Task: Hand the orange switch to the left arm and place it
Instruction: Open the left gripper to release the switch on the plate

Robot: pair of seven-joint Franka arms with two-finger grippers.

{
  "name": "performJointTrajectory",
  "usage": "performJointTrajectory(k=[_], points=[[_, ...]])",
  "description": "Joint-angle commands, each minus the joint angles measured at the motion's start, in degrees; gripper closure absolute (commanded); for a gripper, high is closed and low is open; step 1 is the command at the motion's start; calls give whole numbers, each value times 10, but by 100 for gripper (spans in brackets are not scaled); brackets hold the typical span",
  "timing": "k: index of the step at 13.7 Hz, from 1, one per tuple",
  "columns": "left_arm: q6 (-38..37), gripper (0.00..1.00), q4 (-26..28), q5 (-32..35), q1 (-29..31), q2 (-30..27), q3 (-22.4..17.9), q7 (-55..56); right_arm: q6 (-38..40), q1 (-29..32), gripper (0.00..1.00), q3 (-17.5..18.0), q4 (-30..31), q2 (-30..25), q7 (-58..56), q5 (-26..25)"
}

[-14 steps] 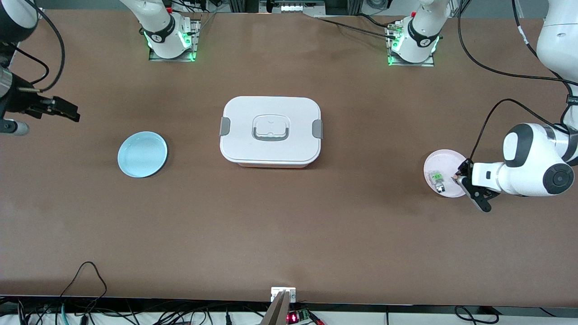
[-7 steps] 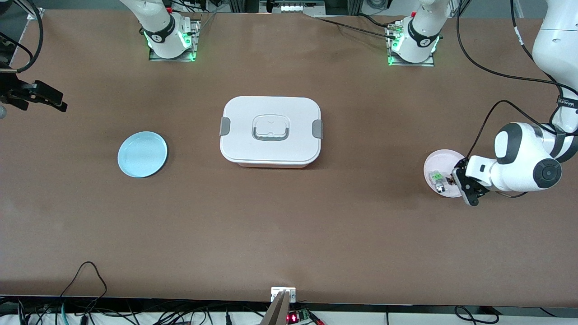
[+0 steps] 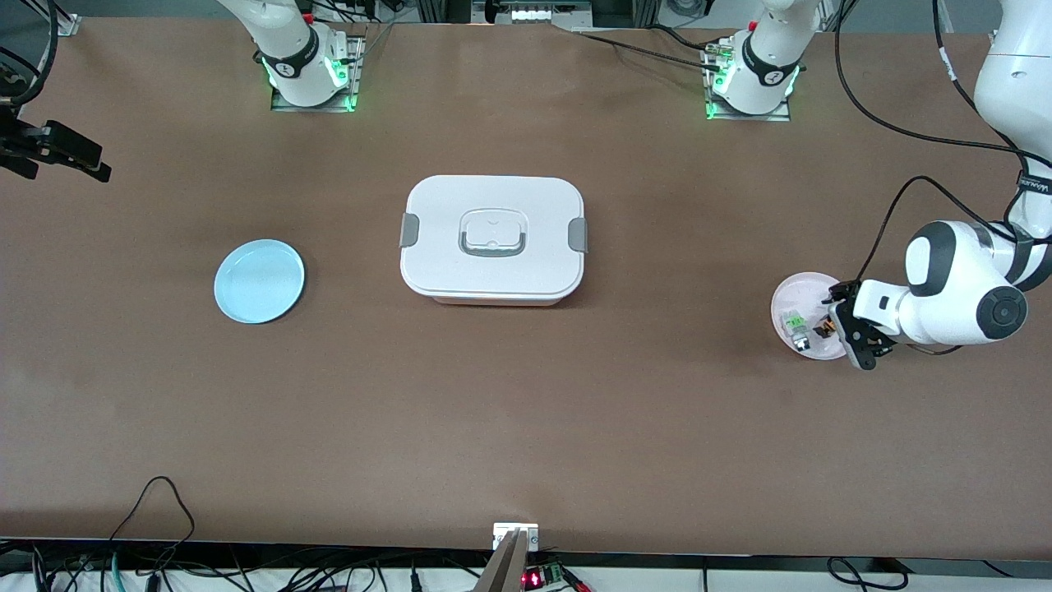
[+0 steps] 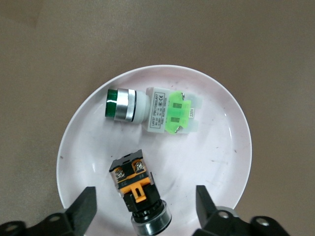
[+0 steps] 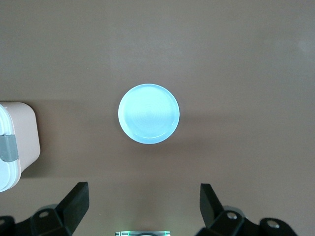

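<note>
We see a wide brown worktop (image 3: 526,411) with cables trailing along its edges and the two arm bases, lit green, bolted at the edge farthest from the front camera. At its middle sits the box (image 3: 493,239), white with grey side clips and a grey-outlined lid handle, lid on. Taking the box as our landmark: toward the right arm's end of the worktop from it lies a light blue plate (image 3: 259,280), bare; toward the left arm's end from it lies a pale pink plate (image 3: 791,293) carrying two small parts. One is the orange switch (image 4: 140,191), a black blocky body with brass screws and an orange insert, ending in a dark round ringed head, lying on its side on the plate. Just beside it lies the green switch (image 4: 150,111), grey-white with a green top and a green button in a metal ring, not touching the orange one. The left claw (image 4: 145,209) is over the pink plate with its fingers spread wide on either side of the orange switch, gripping nothing. The right claw (image 5: 144,204) waits high over the blue plate, out toward the right arm's end from the box, fingers wide apart and empty.
</note>
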State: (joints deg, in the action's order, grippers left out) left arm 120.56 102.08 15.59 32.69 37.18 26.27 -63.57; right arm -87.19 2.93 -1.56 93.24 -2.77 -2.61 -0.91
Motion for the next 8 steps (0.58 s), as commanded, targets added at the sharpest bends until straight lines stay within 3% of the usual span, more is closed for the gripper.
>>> performJointTrajectory(k=[1, 4, 8], points=[[-29, 0, 1, 15, 5, -29, 31, -1, 11, -1, 0, -1, -9, -1, 7, 2], [-79, 0, -23, 11, 4, -62, 55, 15, 11, -2, 0, 1, -9, 0, 7, 5], [-248, 0, -128, 5, 4, -76, 98, 133, 11, -2, 0, 2, -10, 1, 3, 2]])
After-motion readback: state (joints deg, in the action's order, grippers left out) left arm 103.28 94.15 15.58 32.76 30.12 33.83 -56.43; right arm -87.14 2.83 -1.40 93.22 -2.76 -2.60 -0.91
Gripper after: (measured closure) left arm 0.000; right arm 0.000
